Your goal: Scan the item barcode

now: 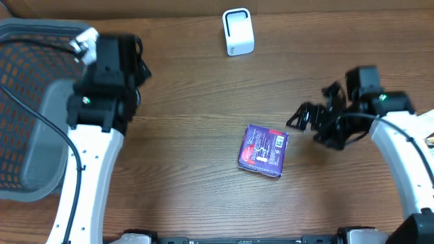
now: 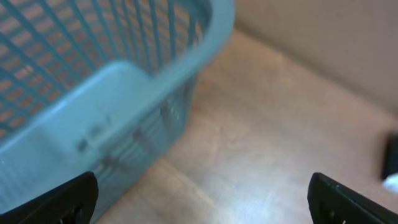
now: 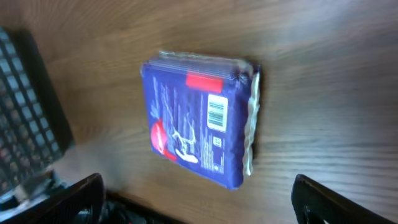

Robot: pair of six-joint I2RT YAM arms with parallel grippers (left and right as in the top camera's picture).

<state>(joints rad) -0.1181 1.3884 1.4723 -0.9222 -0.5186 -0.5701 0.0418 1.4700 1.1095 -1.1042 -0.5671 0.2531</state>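
The item is a flat purple packet (image 1: pixel 264 151) lying in the middle of the wooden table. In the right wrist view the packet (image 3: pixel 199 118) shows a white barcode (image 3: pixel 216 112) on its upper face. My right gripper (image 1: pixel 302 116) hovers just right of the packet, open and empty; in its own view the right gripper (image 3: pixel 202 199) has the packet ahead of its jaws, apart from them. A white scanner (image 1: pixel 238 32) stands at the table's far edge. My left gripper (image 2: pixel 202 205) is open and empty over bare table beside the basket.
A grey-blue mesh basket (image 1: pixel 27 102) stands at the left edge, and its corner fills the left part of the left wrist view (image 2: pixel 93 93). The left arm (image 1: pixel 102 88) reaches along the basket's right side. A cardboard wall runs along the back.
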